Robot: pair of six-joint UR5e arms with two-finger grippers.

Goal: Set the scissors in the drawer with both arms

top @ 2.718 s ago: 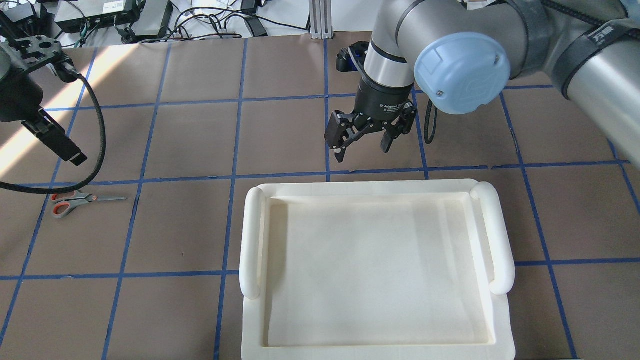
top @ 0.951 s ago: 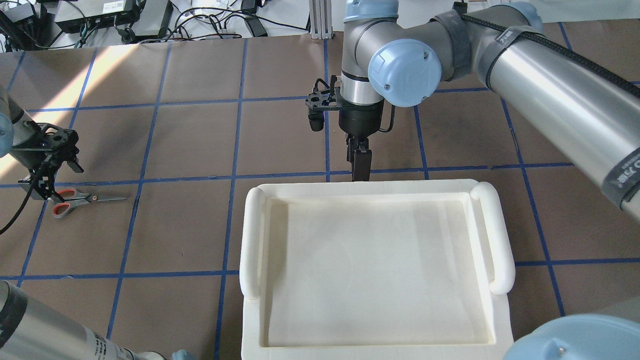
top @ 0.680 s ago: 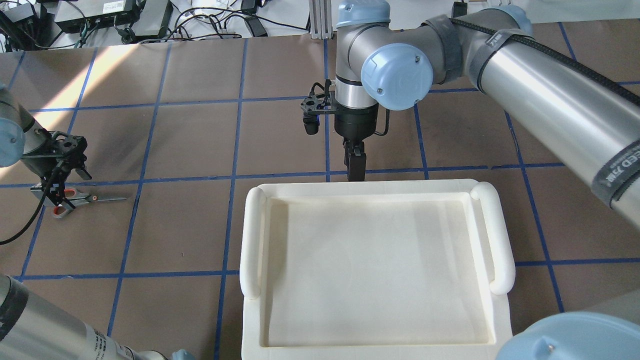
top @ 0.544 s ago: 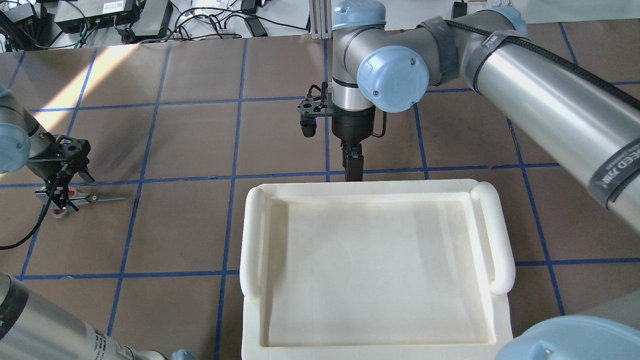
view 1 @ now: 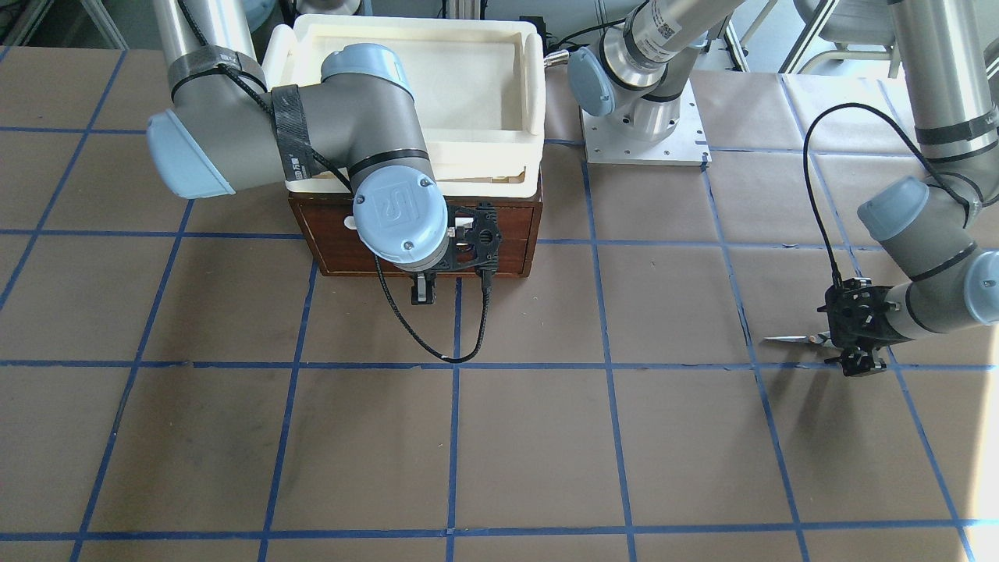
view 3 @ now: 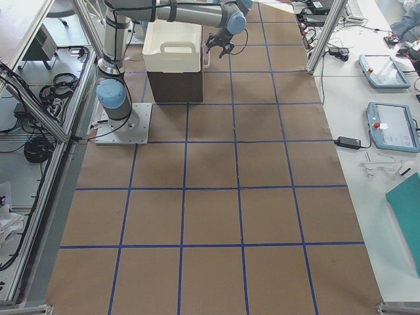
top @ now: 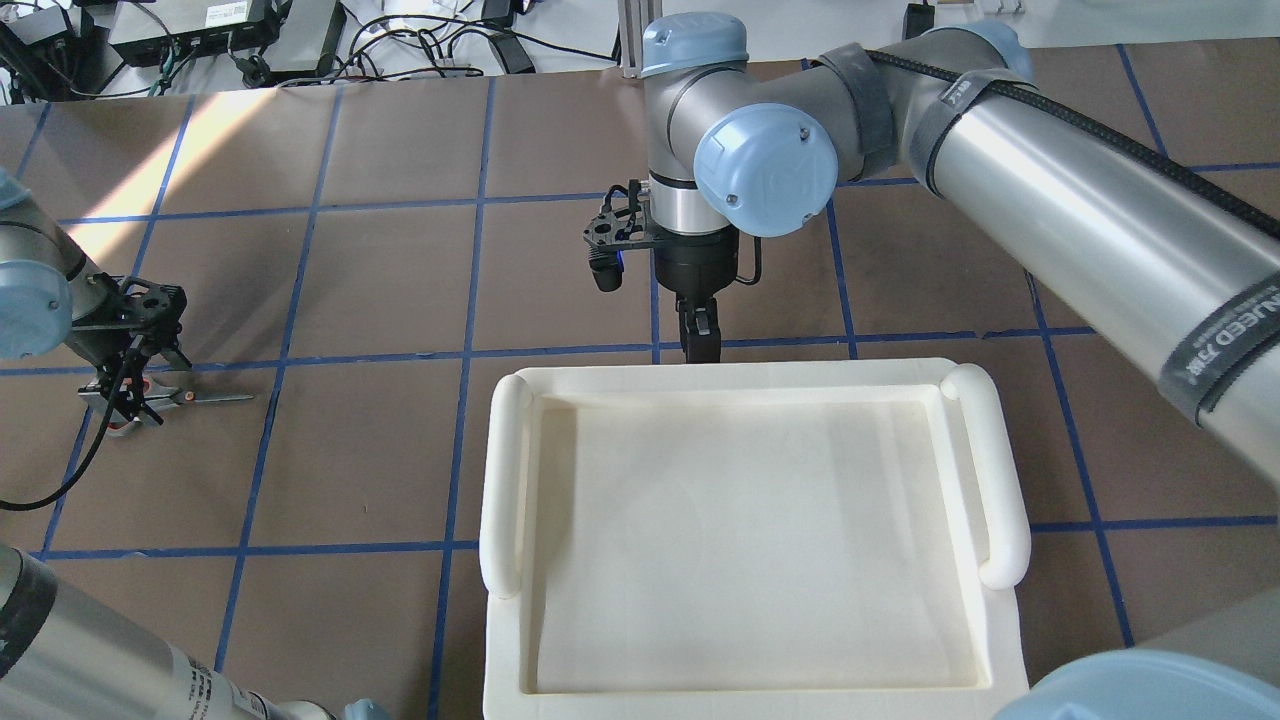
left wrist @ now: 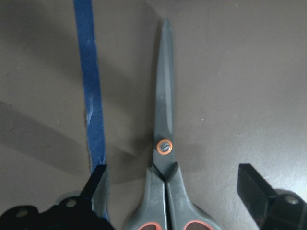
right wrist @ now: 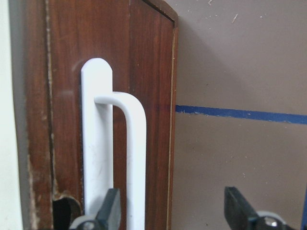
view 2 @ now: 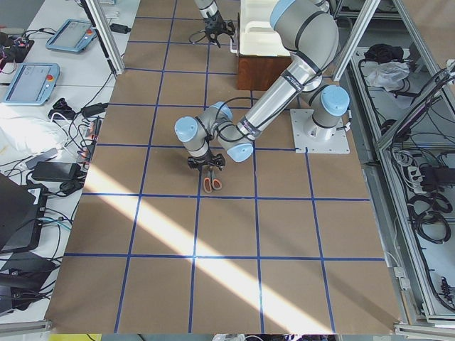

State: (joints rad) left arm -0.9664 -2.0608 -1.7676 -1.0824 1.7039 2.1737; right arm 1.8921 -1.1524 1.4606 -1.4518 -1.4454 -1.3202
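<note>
The scissors lie flat on the brown table at its left side, blades shut and pointing toward the table's middle. My left gripper is open and low over them, one finger on each side just behind the pivot, above the grey handles. It also shows in the overhead view. The dark brown drawer sits under the white foam tray. My right gripper is open at the drawer front, with the white bar handle just inside one finger.
A black cable loops from the right wrist through the air before the drawer. The left arm's cable hangs beside the scissors. Blue tape lines grid the table. The robot's base plate stands beside the drawer box.
My left gripper has come down over the scissors' handles. My right gripper has turned edge-on and dropped to the drawer front, drifting slightly left. The scissors have not moved.
</note>
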